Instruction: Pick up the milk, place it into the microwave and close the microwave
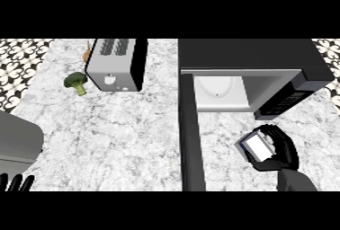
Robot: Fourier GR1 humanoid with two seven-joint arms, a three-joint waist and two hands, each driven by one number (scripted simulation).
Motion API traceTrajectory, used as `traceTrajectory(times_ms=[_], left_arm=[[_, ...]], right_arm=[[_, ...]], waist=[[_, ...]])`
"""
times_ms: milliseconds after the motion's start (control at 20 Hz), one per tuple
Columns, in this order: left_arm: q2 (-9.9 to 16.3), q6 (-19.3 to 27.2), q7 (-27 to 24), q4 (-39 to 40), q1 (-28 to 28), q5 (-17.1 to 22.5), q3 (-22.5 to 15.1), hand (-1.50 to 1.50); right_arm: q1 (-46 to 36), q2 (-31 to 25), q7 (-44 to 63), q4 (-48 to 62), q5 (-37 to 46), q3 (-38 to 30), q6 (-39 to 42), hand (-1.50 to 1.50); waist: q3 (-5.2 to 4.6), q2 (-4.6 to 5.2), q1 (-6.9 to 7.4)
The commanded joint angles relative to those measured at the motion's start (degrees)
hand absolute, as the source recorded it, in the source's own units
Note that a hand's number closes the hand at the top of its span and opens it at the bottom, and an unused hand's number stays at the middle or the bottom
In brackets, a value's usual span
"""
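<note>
My right hand [284, 152] is at the right of the head view, fingers curled round a white milk carton [256, 146] held above the counter. It hovers just in front of the black microwave [252, 56], whose white inside [222, 92] is exposed. The microwave door [190, 134] stands swung out toward me, left of the carton. My left hand [16, 183] rests at the lower left edge, fingers up and straight, holding nothing.
A silver toaster [114, 65] stands at the back, with a broccoli floret [76, 82] to its left on the marble counter [119, 130]. A grey object [19, 137] sits at the left edge. Patterned tiles line both far corners.
</note>
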Motion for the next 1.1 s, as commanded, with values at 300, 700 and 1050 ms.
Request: traceTrajectory(times_ms=[300, 700, 1050], left_arm=[[0.82, -2.53, -0.38, 0.33, 1.64, 2.95, 2.27, -1.5], [1.69, -5.08, -2.09, -0.17, 3.97, 5.97, 5.59, -1.5], [1.62, -6.04, -0.74, -0.1, 2.35, 7.4, 7.84, -1.5]], right_arm=[[16.3, 4.32, 10.86, -33.03, -2.55, 8.51, 2.46, 1.5], [33.15, 10.6, 27.46, -62.92, -4.97, 17.26, -5.54, 1.5], [31.01, 10.7, 38.52, -74.02, -5.08, 24.96, -17.49, 1.5]], waist=[[-0.12, -0.26, -0.89], [-0.05, -0.02, -0.25], [0.03, 0.21, 0.44]])
